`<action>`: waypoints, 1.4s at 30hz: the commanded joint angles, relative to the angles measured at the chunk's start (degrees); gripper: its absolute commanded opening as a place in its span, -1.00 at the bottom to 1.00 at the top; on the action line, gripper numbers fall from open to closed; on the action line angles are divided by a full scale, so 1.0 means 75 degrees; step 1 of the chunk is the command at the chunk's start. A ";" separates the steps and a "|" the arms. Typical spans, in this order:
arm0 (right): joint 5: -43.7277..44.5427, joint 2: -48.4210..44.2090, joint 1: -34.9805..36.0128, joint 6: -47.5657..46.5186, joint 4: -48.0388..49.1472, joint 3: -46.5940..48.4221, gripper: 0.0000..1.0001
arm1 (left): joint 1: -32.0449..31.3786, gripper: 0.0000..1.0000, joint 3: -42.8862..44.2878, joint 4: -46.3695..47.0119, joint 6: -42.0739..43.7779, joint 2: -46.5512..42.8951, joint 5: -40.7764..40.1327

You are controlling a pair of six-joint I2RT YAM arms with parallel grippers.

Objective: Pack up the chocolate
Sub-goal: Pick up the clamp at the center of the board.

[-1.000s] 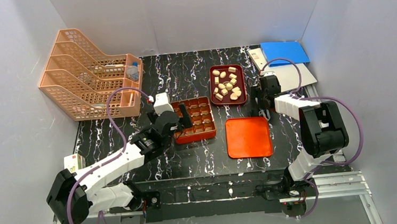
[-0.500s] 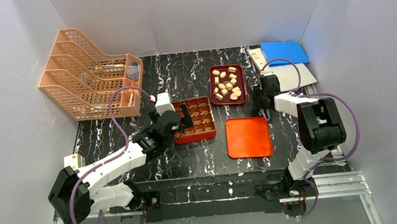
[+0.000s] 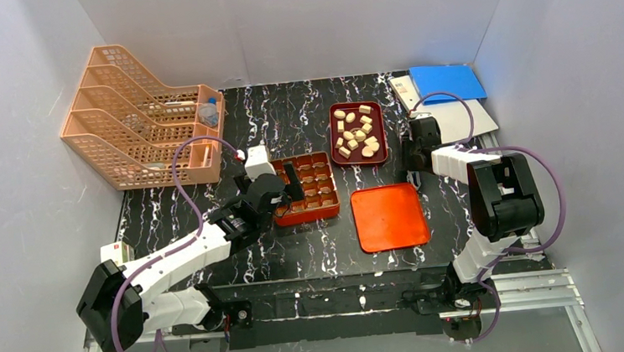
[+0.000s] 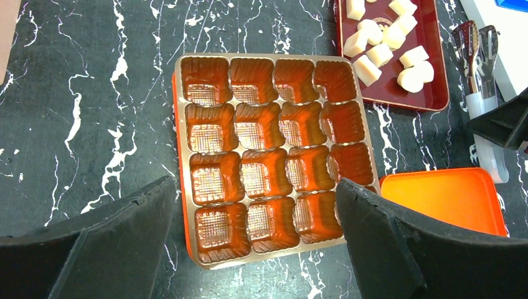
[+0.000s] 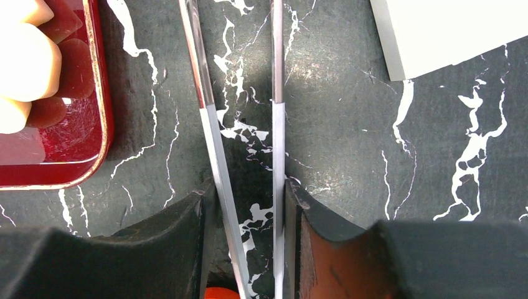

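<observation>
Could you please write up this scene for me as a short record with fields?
Left claw: open, above the box
Box: sixteen compartments, all empty
Right claw: closed on the tongs
Chocolate: loose on the dark red tray
Orange lid: flat beside the box

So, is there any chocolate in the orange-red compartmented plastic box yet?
No: every compartment that shows in the orange-red compartmented box is empty; the pale chocolate pieces lie in the dark red shallow tray.
</observation>
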 commanded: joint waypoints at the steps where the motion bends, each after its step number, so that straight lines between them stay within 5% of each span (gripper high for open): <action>1: -0.0008 -0.0037 -0.0026 0.0136 0.0147 0.0216 -0.09 | -0.0010 0.97 -0.0099 0.0112 -0.0077 -0.0052 -0.0281; 42: -0.0417 -0.1633 0.0058 0.0214 -0.1114 0.0744 -0.27 | -0.0011 0.97 0.0010 -0.0070 -0.0498 -0.0129 -0.0120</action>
